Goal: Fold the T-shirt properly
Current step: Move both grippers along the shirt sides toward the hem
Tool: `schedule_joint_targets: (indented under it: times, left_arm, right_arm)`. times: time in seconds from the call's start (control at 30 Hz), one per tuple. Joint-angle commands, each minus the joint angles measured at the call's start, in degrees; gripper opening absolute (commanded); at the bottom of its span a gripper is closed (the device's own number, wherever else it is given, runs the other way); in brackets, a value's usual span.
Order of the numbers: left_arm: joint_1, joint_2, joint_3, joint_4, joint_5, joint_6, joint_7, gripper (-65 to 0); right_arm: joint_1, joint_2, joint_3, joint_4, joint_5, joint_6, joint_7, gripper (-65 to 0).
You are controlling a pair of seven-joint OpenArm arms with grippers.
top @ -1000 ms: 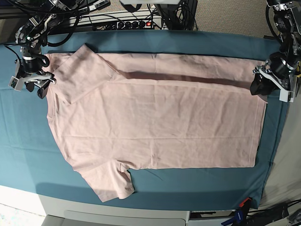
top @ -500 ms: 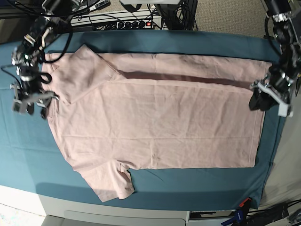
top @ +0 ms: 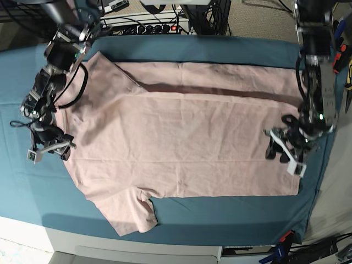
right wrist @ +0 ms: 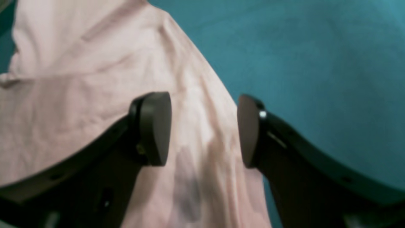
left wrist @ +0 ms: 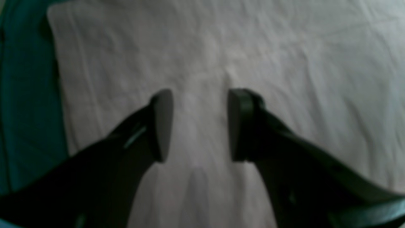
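Observation:
The pale pink T-shirt (top: 181, 143) lies flat on the teal cloth (top: 220, 212), its far long edge folded over and one sleeve (top: 132, 212) sticking out toward the front. My right gripper (top: 48, 148) hangs open over the shirt's left edge; in its wrist view the right gripper (right wrist: 202, 131) straddles the T-shirt's (right wrist: 79, 79) border, with teal cloth (right wrist: 316, 63) beside it. My left gripper (top: 283, 153) is open over the hem end at the right. Close up, the left gripper (left wrist: 199, 126) holds nothing above the T-shirt (left wrist: 284, 63).
A power strip with cables (top: 148, 25) runs behind the table's far edge. The white table front (top: 137, 250) shows below the cloth. Tools hang at the far right (top: 345, 60), and a clamp (top: 283, 242) sits at the front right corner.
Both arms have swung toward the table's front. The right gripper travelled down the shirt's left edge, and the left gripper moved down along the hem and slightly inward. Both stayed open.

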Motion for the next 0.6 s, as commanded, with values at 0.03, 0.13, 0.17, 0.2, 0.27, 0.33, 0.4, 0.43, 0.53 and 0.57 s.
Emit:
schedule_joint_targets:
  times: [0.03, 0.13, 0.17, 0.2, 0.27, 0.33, 0.4, 0.43, 0.53, 0.57]
  left_arm:
    - [-5.53, -1.03, -0.35, -5.64, -0.35, 0.0, -2.12, -36.0]
    - [-12.13, -1.07, -0.35, -16.13, -0.46, -0.02, -3.5, -36.0]
    - [-14.25, -1.09, -0.35, -19.52, -0.72, -0.02, -4.2, -36.0]
    - [-16.33, -1.11, -0.35, -22.64, -1.22, 0.0, -4.52, -36.0]
    - [-20.22, -1.11, -0.35, -28.09, -1.9, -0.02, -4.74, -36.0]
    - [-23.45, -1.14, -0.35, -32.39, -2.03, -0.22, -5.11, -36.0]
    - [-25.92, -1.16, -0.35, -35.39, -1.57, 0.07, -5.62, -36.0]
    - [-26.91, -1.18, -0.35, -36.57, -0.79, 0.15, -6.29, -36.0]
    - [-28.89, -1.66, -0.35, -39.78, 1.99, 3.39, -8.96, -36.2]
    - [-29.42, -1.99, -0.35, -40.85, 2.64, 4.33, -9.88, -37.3]
  right_arm:
    - [4.11, 1.51, -0.15, -2.1, 1.14, 0.55, 1.75, -31.9]
    - [6.97, 1.99, -1.62, -5.16, 1.07, 0.72, 2.36, -31.9]
    - [7.93, 2.1, -2.38, -6.1, 1.07, 0.72, 2.64, -31.9]
    - [8.94, 2.29, -3.32, -7.17, 0.98, 0.72, 2.97, -31.9]
    - [11.13, 2.62, -5.57, -9.53, -0.48, 0.74, 3.76, -31.9]
    - [13.42, 2.91, -7.91, -12.13, -2.27, 0.61, 4.46, -31.9]
    - [15.15, 3.02, -10.05, -14.08, -3.72, 0.35, 5.51, -31.9]
    - [15.93, 3.06, -11.1, -14.88, -4.37, 0.24, 5.88, -31.9]
    - [17.27, 3.04, -13.84, -15.87, -6.88, -1.11, 6.27, -31.9]
    - [17.44, 3.06, -14.75, -15.87, -7.82, -1.99, 6.29, -31.9]
